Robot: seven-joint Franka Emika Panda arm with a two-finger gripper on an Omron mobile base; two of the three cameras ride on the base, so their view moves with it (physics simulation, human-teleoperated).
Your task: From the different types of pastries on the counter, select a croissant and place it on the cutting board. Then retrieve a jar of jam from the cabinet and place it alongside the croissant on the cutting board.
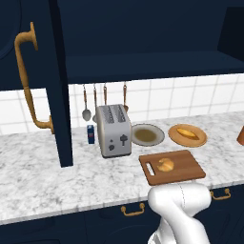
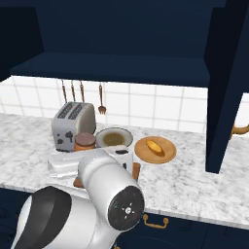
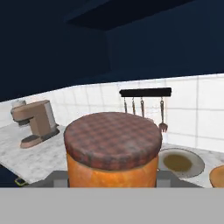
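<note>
**Jar in the grip, board half taken**

The pincer (image 3: 112, 186) is pinching the jar of jam (image 3: 112, 151), which sits right in front of the hand camera; in the right base view the jar (image 2: 85, 141) hangs beside the toaster (image 2: 73, 124), above the worktop (image 2: 194, 185).

The jar is a smooth orange-brown cylinder with a flat, darker, chequered lid, and I judge such round walls can slip or turn in two narrow fingers. The cutting board (image 1: 172, 167) is flat reddish wood with a slot hole, and the curved golden croissant (image 1: 166, 165) lies near its middle. If the jar comes down too close, it may push the croissant or stand tilted on it. A collision with the metal toaster is also possible.
</note>
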